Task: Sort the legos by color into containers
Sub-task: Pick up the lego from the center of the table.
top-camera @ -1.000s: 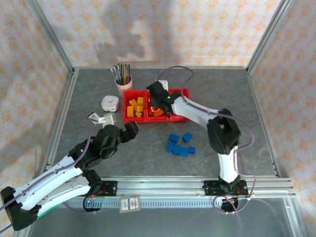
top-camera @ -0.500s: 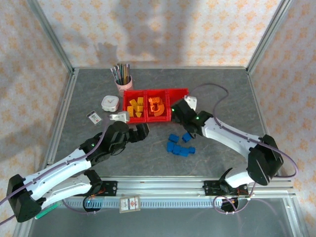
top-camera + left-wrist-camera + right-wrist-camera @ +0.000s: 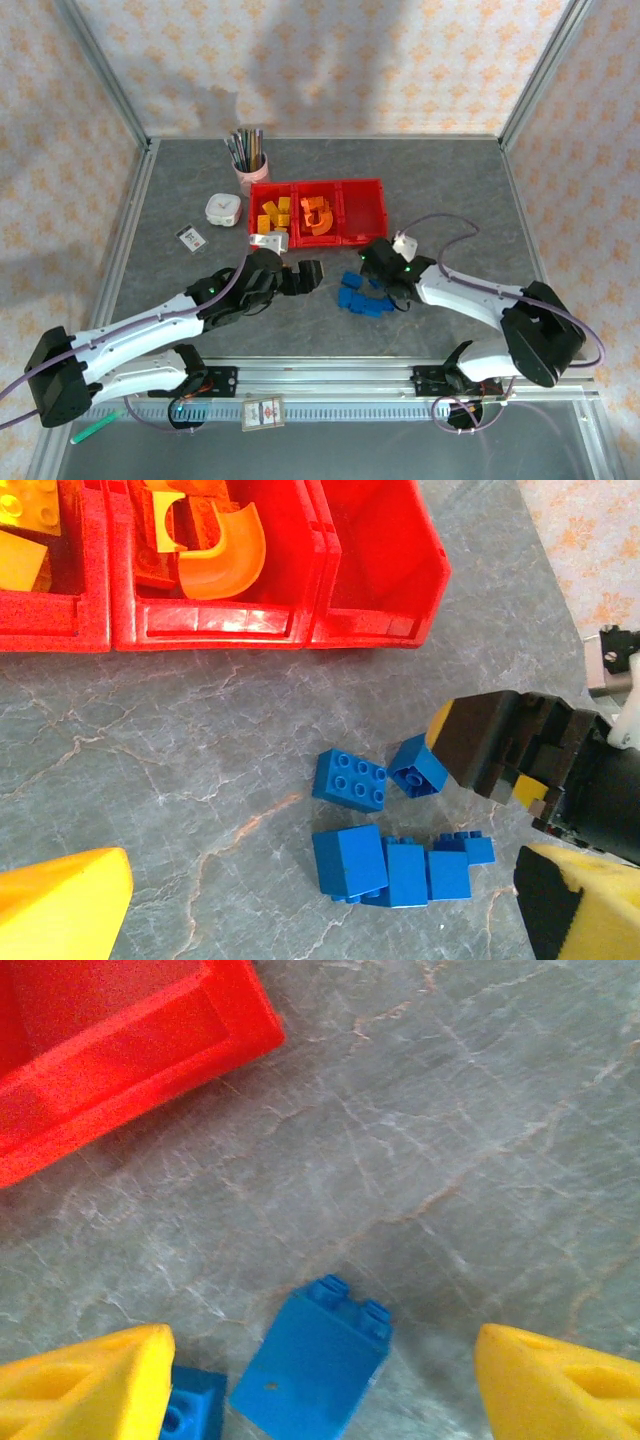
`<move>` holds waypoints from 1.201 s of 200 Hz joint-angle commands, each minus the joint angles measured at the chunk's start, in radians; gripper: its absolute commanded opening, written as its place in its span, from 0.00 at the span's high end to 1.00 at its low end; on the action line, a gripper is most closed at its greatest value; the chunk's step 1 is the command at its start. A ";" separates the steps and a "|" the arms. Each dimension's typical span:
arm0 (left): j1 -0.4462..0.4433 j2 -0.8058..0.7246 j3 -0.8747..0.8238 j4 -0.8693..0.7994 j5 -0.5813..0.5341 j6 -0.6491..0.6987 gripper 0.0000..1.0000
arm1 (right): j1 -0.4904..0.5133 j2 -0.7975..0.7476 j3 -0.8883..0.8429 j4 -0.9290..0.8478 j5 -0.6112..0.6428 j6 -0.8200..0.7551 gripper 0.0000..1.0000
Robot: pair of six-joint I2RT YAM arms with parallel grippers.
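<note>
Three red bins (image 3: 362,208) stand joined in a row just past the table's middle, toward 12 o'clock. The grey marbled table (image 3: 450,190) lies open at 3 o'clock of them, out to the metal frame posts (image 3: 527,92). At 9 to 11 o'clock of the bins stand a white gadget (image 3: 222,208), a card (image 3: 190,236) and a cup of pens (image 3: 248,165). Patterned walls (image 3: 330,60) close the far side.

Yellow blocks (image 3: 274,215) fill the left bin and orange pieces (image 3: 315,213) the middle one. Blue blocks (image 3: 362,298) lie loose on the table at 6 o'clock of the right bin, well apart from it.

The left claw (image 3: 310,276) hangs at 9 o'clock of that cluster, spread wide and gripping nothing. The right claw (image 3: 376,282) is over the cluster's 1 o'clock edge. Its yellow fingers (image 3: 85,1385) are wide apart, with one tilted blue block (image 3: 315,1360) on the table between them, gripped by neither.
</note>
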 commanded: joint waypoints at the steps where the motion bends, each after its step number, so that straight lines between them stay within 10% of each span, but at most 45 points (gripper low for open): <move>1: -0.011 0.009 0.013 0.035 0.000 0.023 0.01 | 0.001 0.036 -0.002 0.062 0.028 0.078 0.25; 240: -0.009 0.021 0.040 0.009 -0.029 0.033 0.01 | 0.002 0.159 0.006 0.125 0.015 0.039 0.60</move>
